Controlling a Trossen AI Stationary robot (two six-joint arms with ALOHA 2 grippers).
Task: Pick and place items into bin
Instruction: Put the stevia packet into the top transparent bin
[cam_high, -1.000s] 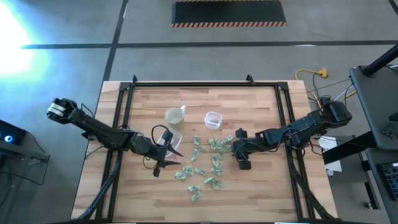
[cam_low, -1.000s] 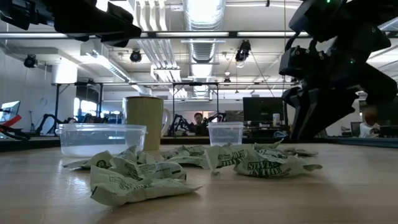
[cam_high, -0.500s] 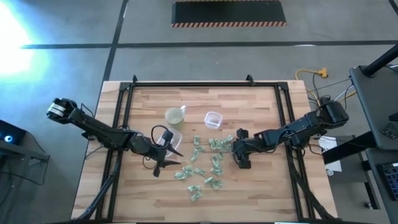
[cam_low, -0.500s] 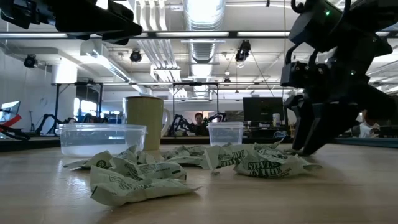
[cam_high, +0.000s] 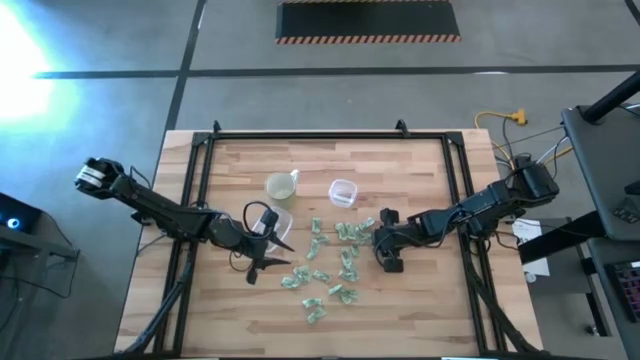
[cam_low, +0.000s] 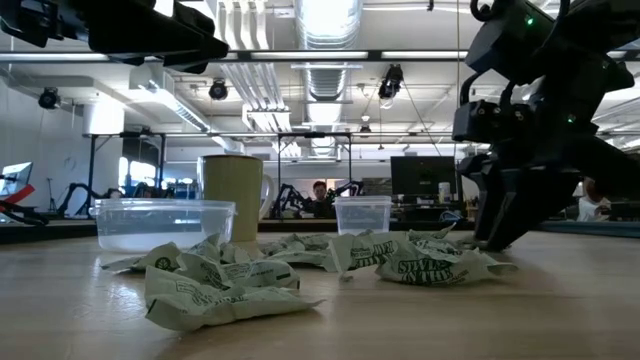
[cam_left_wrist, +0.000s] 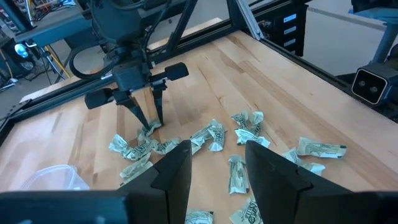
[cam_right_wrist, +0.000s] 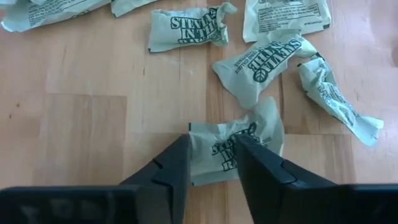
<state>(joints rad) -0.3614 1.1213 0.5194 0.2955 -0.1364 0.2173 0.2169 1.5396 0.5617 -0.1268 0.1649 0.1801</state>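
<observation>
At the right edge of the scattered items, the right end effector (cam_right_wrist: 210, 163) sits low over the table (cam_high: 420, 300), its fingers narrowly parted astride one crinkled packet (cam_right_wrist: 236, 146) — not yet closed on it. The risk from here is a thin grip: the wrapper is flat and slick, so the fingertips may only pinch a corner and let it slide out on the lift, or drag the neighbouring packets (cam_right_wrist: 273, 65) just beside it. The small clear bin (cam_high: 343, 191) stands close by, just beyond the pile. The left end effector (cam_high: 262, 262) hovers open-fingered over the pile's left edge, empty — near enough to crowd a carry.
</observation>
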